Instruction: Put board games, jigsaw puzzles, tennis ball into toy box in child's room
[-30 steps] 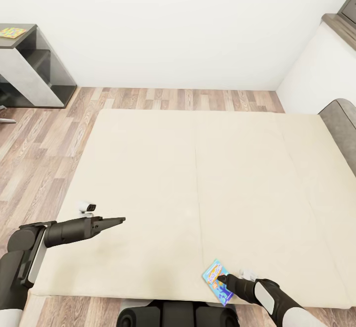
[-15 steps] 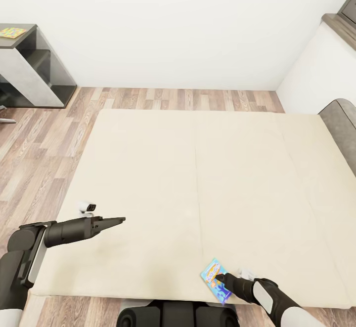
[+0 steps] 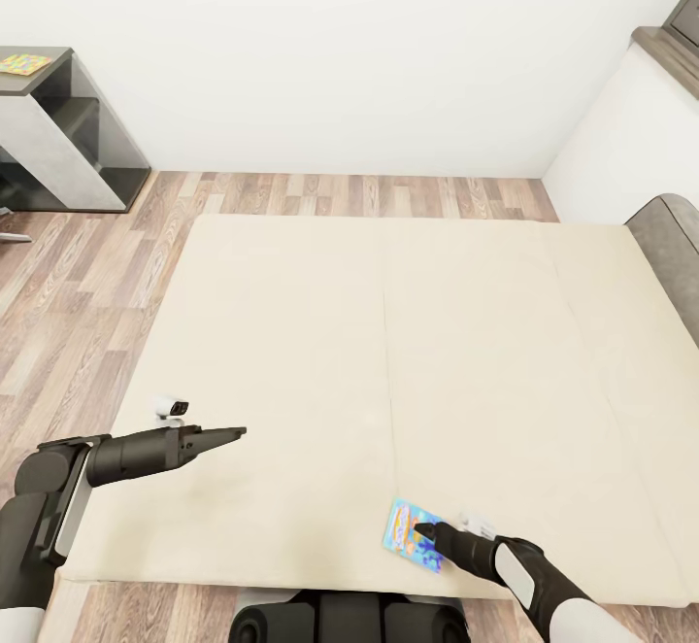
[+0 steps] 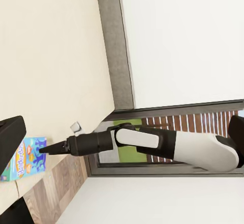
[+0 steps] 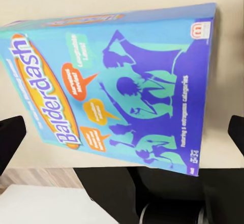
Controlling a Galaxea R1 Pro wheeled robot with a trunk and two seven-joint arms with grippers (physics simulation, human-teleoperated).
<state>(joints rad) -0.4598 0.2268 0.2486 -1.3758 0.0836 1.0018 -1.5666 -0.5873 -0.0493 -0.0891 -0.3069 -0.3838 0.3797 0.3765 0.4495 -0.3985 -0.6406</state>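
1. Your right gripper (image 3: pixel 419 530) sits over the blue board game (image 3: pixel 406 532) at the near edge of the bed (image 3: pixel 388 332), fingers spread wide, nothing gripped.
2. Your left gripper (image 3: pixel 238 431) hovers over the mattress; I cannot tell its opening.

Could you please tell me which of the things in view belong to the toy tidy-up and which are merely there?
Part of the job:
- blue board game at the near edge of the bed, under the right gripper
- jigsaw puzzle on the table
- left gripper, holding nothing

Just there:
- wood-plank floor
- white wall
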